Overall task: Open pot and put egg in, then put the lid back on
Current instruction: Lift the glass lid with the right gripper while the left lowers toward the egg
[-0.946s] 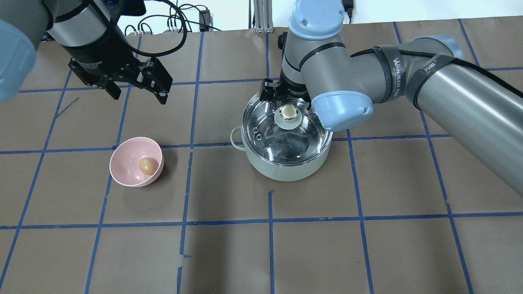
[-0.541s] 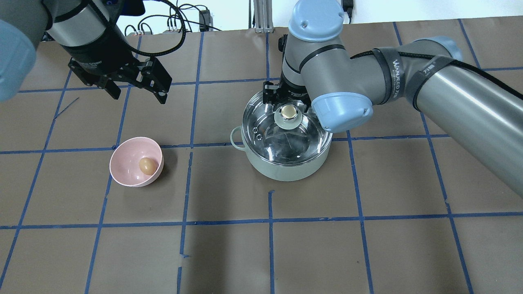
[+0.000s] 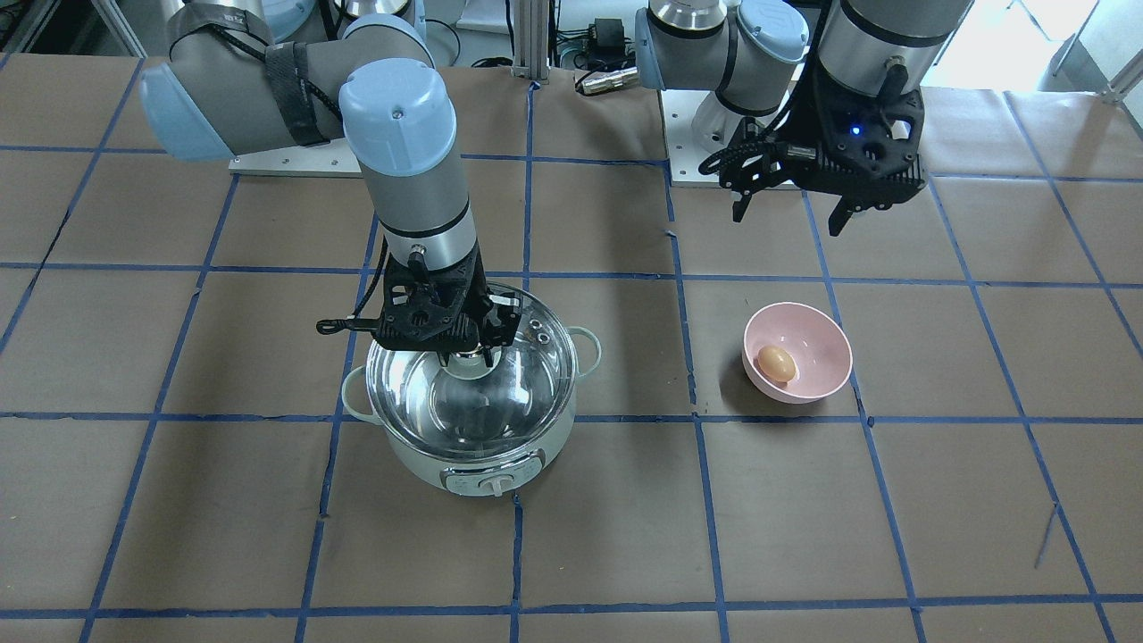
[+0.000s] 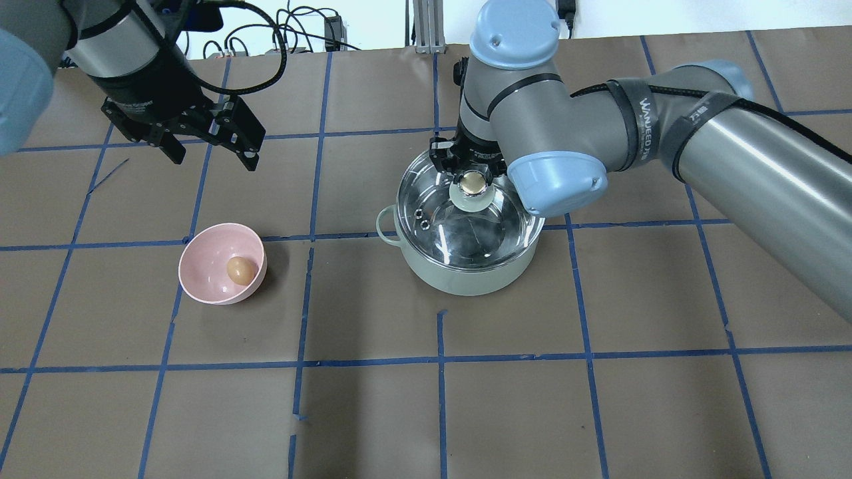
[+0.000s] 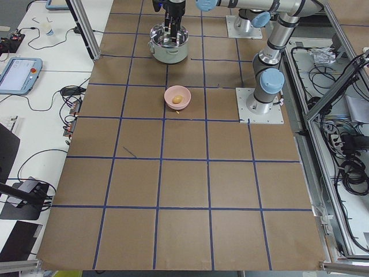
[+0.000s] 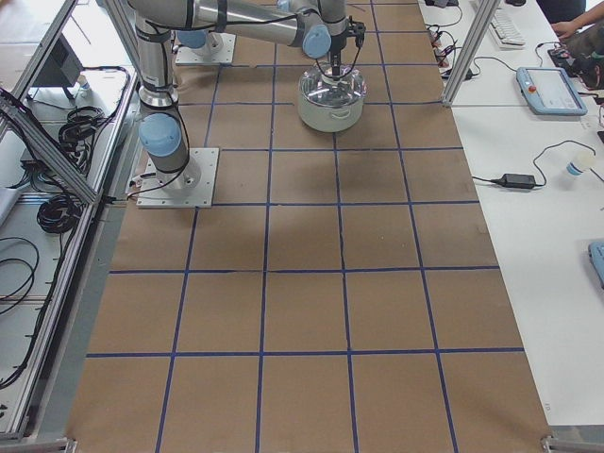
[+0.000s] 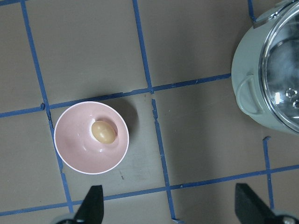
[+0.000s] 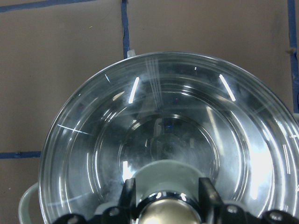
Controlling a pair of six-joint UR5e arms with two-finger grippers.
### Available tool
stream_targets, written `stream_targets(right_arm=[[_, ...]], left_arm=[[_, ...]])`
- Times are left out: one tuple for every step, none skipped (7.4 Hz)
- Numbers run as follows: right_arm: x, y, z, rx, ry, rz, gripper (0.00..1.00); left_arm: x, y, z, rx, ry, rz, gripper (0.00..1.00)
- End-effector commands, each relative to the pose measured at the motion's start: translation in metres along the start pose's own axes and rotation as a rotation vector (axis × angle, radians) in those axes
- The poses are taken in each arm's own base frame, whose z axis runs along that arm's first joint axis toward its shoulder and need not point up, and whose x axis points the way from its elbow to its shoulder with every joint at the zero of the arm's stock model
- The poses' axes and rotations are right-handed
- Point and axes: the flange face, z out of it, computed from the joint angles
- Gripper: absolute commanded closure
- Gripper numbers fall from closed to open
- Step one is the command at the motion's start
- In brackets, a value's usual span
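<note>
The mint-green pot [image 4: 459, 276] stands mid-table with the glass lid [image 4: 466, 229] on it. My right gripper [image 4: 472, 175] is down over the lid's beige-topped knob [image 4: 473, 184]. In the right wrist view its fingers [image 8: 128, 196] are on both sides of the knob [image 8: 163, 212], and it is still closing on it. The light-brown egg [image 4: 239, 269] lies in a pink bowl [image 4: 206, 256] to the pot's left. My left gripper [image 4: 214, 159] hangs open and empty above the table behind the bowl. The left wrist view shows the egg [image 7: 103, 132] below it.
The table is brown paper with a blue tape grid [image 4: 439, 359]. The pot's control dial [image 3: 494, 483] faces the operators' side. Cables and a metal post [image 4: 423, 26] lie at the table's far edge. The pot's loop handle [image 4: 383, 223] points toward the bowl.
My right gripper has been closing on the lid's knob and now flanks it. My left gripper has drifted a little left. Pot, lid, bowl and egg stay put.
</note>
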Motion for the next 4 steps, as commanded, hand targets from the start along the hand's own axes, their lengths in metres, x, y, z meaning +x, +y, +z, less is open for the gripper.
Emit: stream_targets(right_arm=[[0.000,-0.001,-0.004,0.005,0.007,-0.005,0.63],[0.004,-0.005,-0.015,0.015,0.038,-0.007,0.63],[0.004,-0.008,-0.037,0.016,0.038,-0.005,0.63],[0.004,-0.010,-0.049,0.018,0.038,-0.004,0.63]], left_arm=[[-0.035,-0.001,0.030,-0.022,0.007,0.018,0.00],[-0.052,-0.001,0.064,-0.012,0.004,0.018,0.00],[-0.060,0.003,0.102,0.009,-0.002,0.017,0.00],[-0.067,0.012,0.139,0.029,-0.010,0.035,0.00]])
